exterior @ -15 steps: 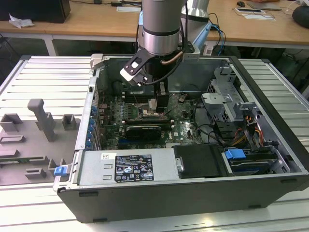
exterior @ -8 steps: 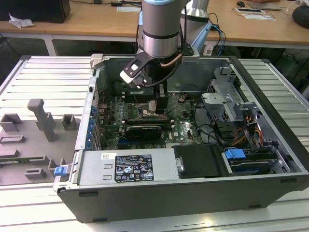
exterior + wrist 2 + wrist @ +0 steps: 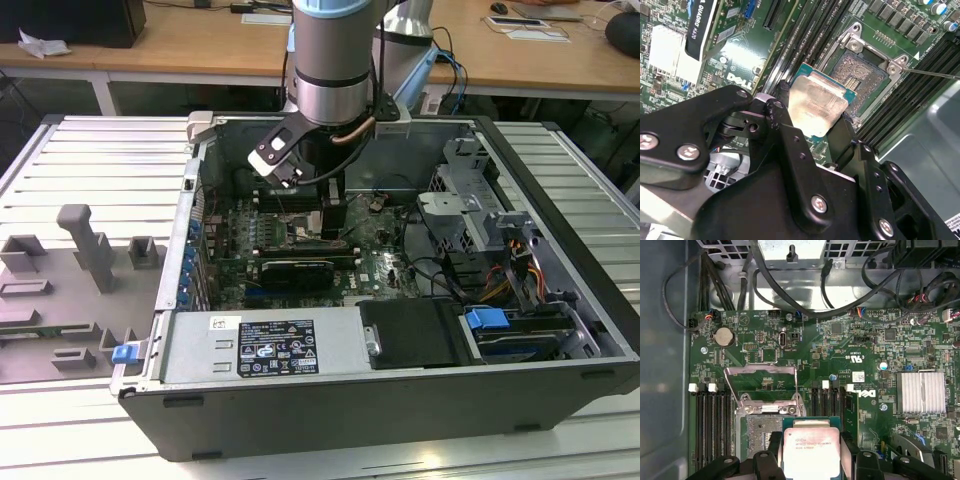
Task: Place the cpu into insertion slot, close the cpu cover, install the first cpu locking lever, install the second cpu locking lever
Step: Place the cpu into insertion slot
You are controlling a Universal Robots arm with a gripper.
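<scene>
Your cpu [image 3: 820, 102] is in the grip of the hand [image 3: 812, 120]: its two black fingers [image 3: 782, 117] pinch the chip by opposite edges, silver-grey top facing the cameras. In the first wrist view the cpu [image 3: 810, 452] sits between those fingers [image 3: 774, 445], and the hand [image 3: 810, 462] holds it just beside the insertion slot [image 3: 762, 432], overlapping one side of it rather than lying inside the frame.

The insertion slot [image 3: 860, 72] is bare, and you can see its dark pin grid inside the silvery frame. The cpu cover [image 3: 760, 370] stands swung open on the far side of the slot from the chip, with green board showing through its window. A thin metal rod [image 3: 932, 74] runs out from one corner of the slot's frame.

Long black memory slots [image 3: 710, 425] flank the slot on the green motherboard [image 3: 840, 340]. In the exterior view the arm [image 3: 330, 60] reaches down into the open computer case [image 3: 400, 400], which lies on the slatted metal table [image 3: 80, 150], with the graphics card [image 3: 300, 270] nearer the camera than the hand [image 3: 335, 205].
</scene>
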